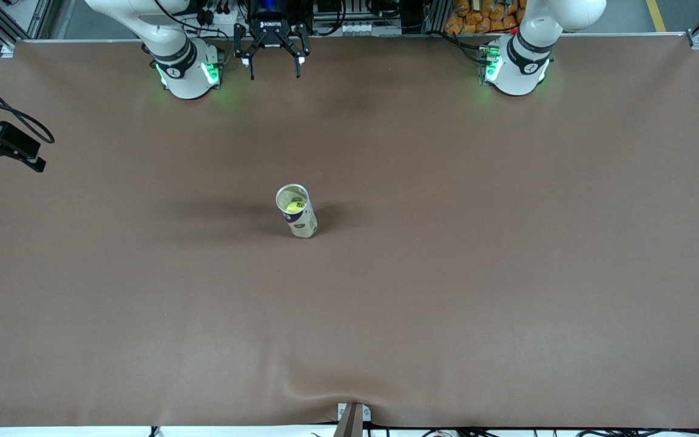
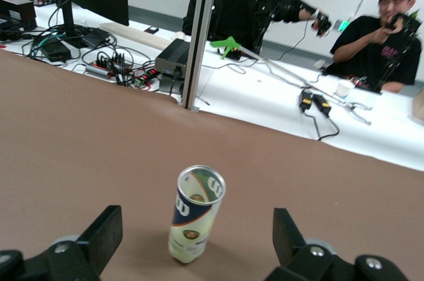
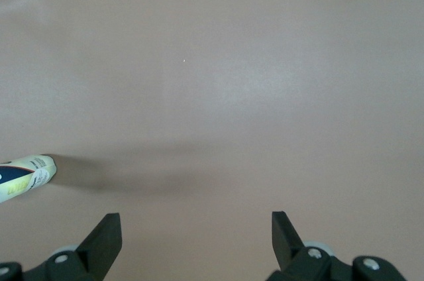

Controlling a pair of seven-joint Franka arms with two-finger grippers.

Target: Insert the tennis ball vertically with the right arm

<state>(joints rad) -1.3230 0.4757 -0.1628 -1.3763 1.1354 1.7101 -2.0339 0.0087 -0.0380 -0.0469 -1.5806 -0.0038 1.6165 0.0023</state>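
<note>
Tennis ball, yellow-green, sits inside the clear cylindrical plastic can with a dark blue and cream label, visible through the can's open mouth. In the front view the can stands upright near the centre of the frame, on the brown table covering, with nothing else near it. In the left wrist view the same can appears in the lower middle of the frame, open top up, between the two dark fingers of the left gripper; those fingers are spread wide and grip nothing. The left gripper itself appears at the top of the front view, left of centre, and the left arm's white base shows at upper right.

Right gripper hangs at the far left edge of the front view, about a third of the way down. Its black fingers are parted and empty. In the right wrist view the right gripper shows the same spread, with bare brown surface between the fingers and the can's lower end at the frame's left edge, well apart from the gripper.
</note>
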